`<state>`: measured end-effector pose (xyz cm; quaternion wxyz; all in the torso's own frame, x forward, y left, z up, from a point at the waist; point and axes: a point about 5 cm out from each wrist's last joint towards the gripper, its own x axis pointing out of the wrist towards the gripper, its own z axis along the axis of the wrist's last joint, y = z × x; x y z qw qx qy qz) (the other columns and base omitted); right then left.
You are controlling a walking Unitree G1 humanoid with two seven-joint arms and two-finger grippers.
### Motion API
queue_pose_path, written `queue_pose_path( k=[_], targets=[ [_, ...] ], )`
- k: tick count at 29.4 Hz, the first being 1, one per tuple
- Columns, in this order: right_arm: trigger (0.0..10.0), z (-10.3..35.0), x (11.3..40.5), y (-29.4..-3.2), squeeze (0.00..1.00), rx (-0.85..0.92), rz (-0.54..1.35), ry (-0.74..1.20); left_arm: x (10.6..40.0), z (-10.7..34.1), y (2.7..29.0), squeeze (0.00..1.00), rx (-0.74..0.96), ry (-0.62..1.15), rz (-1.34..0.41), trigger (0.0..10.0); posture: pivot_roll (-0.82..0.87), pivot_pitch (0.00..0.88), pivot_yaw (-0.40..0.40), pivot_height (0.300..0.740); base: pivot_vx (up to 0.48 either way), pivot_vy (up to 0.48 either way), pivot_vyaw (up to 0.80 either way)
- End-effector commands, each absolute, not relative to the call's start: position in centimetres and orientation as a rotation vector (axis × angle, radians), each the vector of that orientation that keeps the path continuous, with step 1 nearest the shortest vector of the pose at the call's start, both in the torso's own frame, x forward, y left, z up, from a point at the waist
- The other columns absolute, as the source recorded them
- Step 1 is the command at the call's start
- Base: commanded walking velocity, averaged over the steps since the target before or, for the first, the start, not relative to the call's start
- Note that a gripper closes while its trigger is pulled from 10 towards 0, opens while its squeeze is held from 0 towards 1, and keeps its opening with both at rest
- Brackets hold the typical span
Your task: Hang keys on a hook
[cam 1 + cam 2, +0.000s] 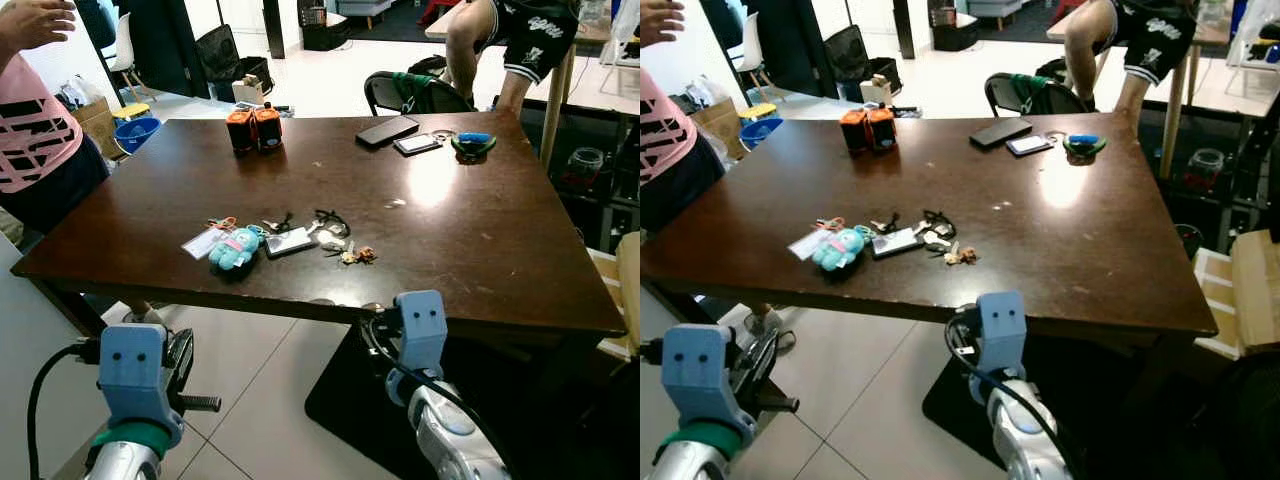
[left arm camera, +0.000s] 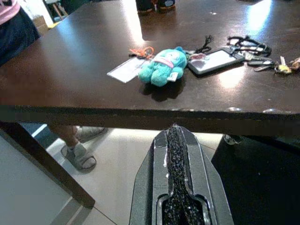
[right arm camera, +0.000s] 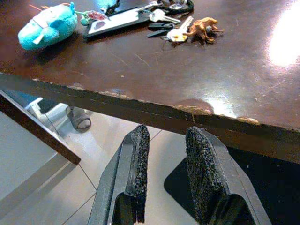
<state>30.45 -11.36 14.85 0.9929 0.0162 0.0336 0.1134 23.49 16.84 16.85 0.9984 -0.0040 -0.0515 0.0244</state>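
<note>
A bunch of keys with a small orange figure charm lies near the front edge of the dark wooden table. Beside it are a card holder, a teal plush keychain and a white tag. My left gripper is shut and empty, held above table height in front of the table edge. My right gripper is open with nothing between its pads, a little above table height in front of the table edge. Both wrists sit above table height.
A person in a pink shirt stands at the table's left. Another person sits beyond the far right corner. Two orange-black items, two phones and a blue-green object lie at the far side. A black mat lies under the table.
</note>
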Motion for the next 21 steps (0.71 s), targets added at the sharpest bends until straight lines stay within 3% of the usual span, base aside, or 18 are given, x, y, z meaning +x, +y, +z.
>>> queue_pose_path(
  k=[1,8,21],
  targets=[
    [10.0,14.2,30.5,-11.3,0.00,0.041,0.228,0.101,23.4,16.4,17.4,0.00,0.017,-0.078,0.081,10.0,-0.02,0.141,0.191,0.740,0.000,0.000,0.00],
    [10.0,14.1,31.1,-11.9,0.00,0.013,0.254,0.123,23.5,16.6,17.7,0.00,0.021,-0.096,0.145,10.0,0.00,0.149,0.113,0.740,0.000,0.000,0.00],
    [10.0,14.2,30.8,-12.6,0.00,0.009,0.272,0.127,22.9,16.2,17.2,0.00,0.015,-0.078,0.130,10.0,-0.02,0.143,0.105,0.740,0.000,0.000,0.00]
  ],
)
